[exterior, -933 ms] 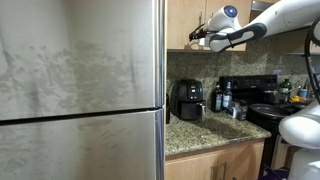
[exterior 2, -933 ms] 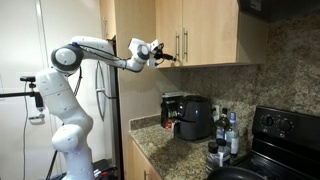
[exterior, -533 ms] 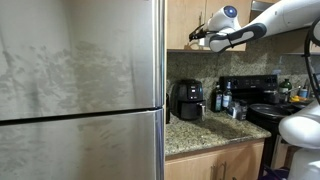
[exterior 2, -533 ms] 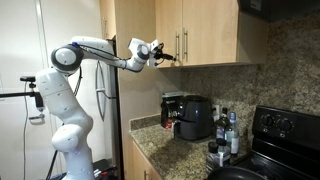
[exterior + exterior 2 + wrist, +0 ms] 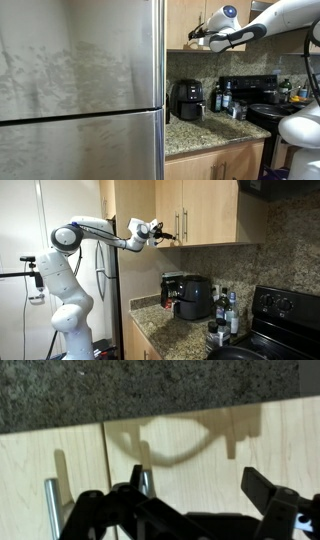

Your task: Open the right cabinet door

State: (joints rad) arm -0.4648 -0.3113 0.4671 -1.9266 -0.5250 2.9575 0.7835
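Note:
The right cabinet door [image 5: 212, 210] is a light-brown wooden panel with a slim silver bar handle [image 5: 186, 225] near its left edge. My gripper [image 5: 165, 236] hangs just left of the two handles, at their lower ends, in front of the matching left door. It also shows in an exterior view [image 5: 194, 40]. The wrist view stands upside down, so the right door [image 5: 25, 470] and its handle [image 5: 50, 505] lie at picture left. My gripper [image 5: 200, 495] is open and empty. The other door's handle [image 5: 143, 480] is beside one finger.
A big stainless-steel fridge [image 5: 80, 80] fills the near side. A black appliance [image 5: 190, 295], bottles [image 5: 226, 310] and a black stove [image 5: 285, 305] stand on or beside the granite counter [image 5: 205, 132] under the cabinets. A granite backsplash [image 5: 120, 390] runs below the doors.

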